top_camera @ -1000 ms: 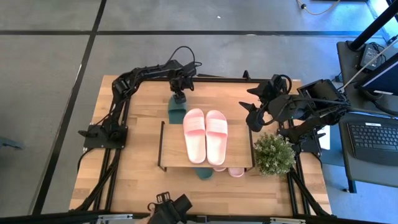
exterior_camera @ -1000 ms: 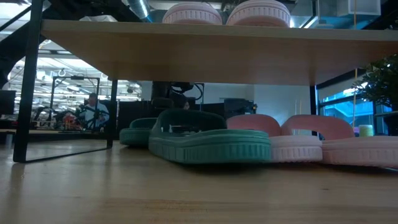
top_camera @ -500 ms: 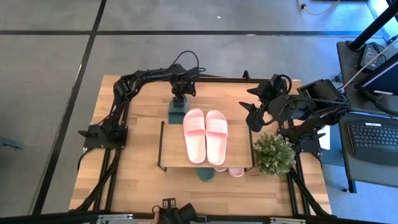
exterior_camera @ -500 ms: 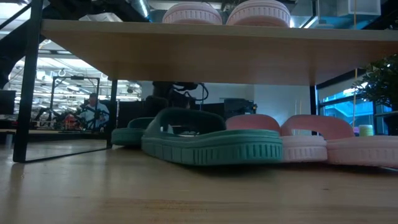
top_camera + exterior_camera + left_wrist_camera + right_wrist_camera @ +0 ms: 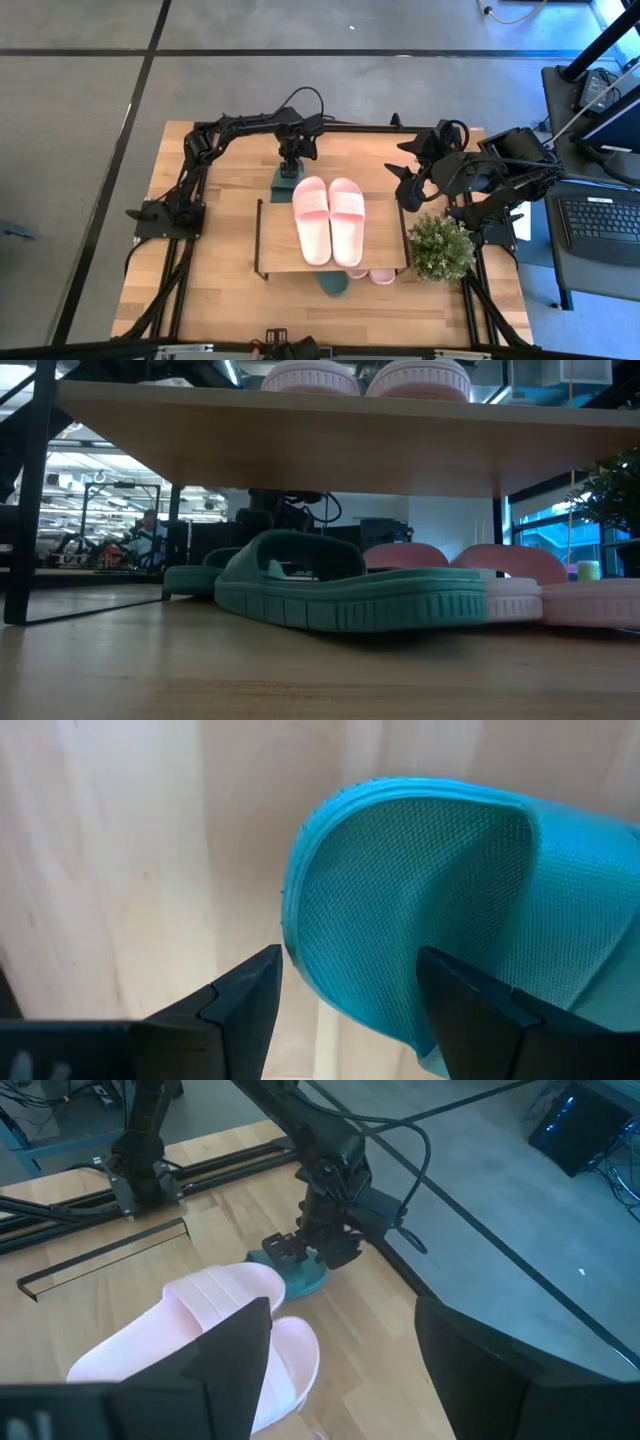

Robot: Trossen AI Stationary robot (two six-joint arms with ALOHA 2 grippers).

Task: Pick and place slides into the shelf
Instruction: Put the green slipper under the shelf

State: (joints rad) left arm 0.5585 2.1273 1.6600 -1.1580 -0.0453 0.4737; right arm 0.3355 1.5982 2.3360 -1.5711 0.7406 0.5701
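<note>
A dark green slide (image 5: 284, 181) lies flat on the table at the shelf's far edge, its heel end under the shelf (image 5: 275, 235). My left gripper (image 5: 291, 165) points down over its toe, open. The other green slide (image 5: 340, 585) and a pink pair (image 5: 520, 585) rest on the table under the board, the green heel (image 5: 333, 283) poking out at the near edge. Another pink pair (image 5: 330, 218) lies on the board's top. My right gripper (image 5: 405, 185) waits raised at the right, open, nothing between its fingers. My left gripper comes at the green slide's toe end (image 5: 295, 935) from above, pointing down. One finger (image 5: 455, 1005) stands over the footbed (image 5: 400, 920), the other (image 5: 250, 1000) just outside the toe's rim. The slide lies flat on the table. How hard the fingers bear on it does not show.
A potted plant (image 5: 441, 248) stands at the shelf's right end. The shelf's black wire legs (image 5: 22, 490) frame the space under the board. Bare table lies to the left of the shelf and along the near edge.
My left gripper has gone toward the shelf, rolling about its own axis. The green slide under it has slid farther beneath the board. The other green slide has been pushed toward the near edge, and the shelf has shifted slightly.
</note>
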